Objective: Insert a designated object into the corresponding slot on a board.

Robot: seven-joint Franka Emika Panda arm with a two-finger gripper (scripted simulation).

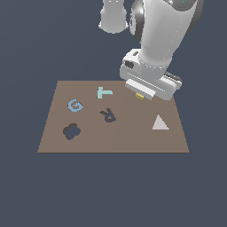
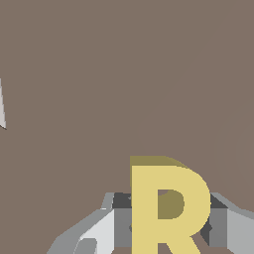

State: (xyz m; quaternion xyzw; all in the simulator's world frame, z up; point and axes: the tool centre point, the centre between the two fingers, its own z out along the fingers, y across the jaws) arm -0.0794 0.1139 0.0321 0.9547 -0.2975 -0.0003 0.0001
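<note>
The yellow R-shaped block point(image 2: 168, 208) sits between my gripper's fingers point(image 2: 111, 228), which press against both of its sides. In the exterior view only a small yellow bit point(image 1: 139, 96) shows under the gripper point(image 1: 140, 95), at the far side of the brown board point(image 1: 133, 137), towards the exterior view's right. I cannot tell whether the block rests on the board or is just above it. The dark navy R-shaped slot point(image 1: 107, 115) lies near the board's middle, towards the exterior view's left of the gripper and nearer the camera.
A light teal T point(image 1: 104, 92) and a blue G point(image 1: 75, 105) lie on the board's left half, with a dark blob-shaped cutout point(image 1: 71, 131) in front of them. A white triangle point(image 1: 160, 123) lies on the board's right half; its edge shows in the wrist view point(image 2: 1, 106).
</note>
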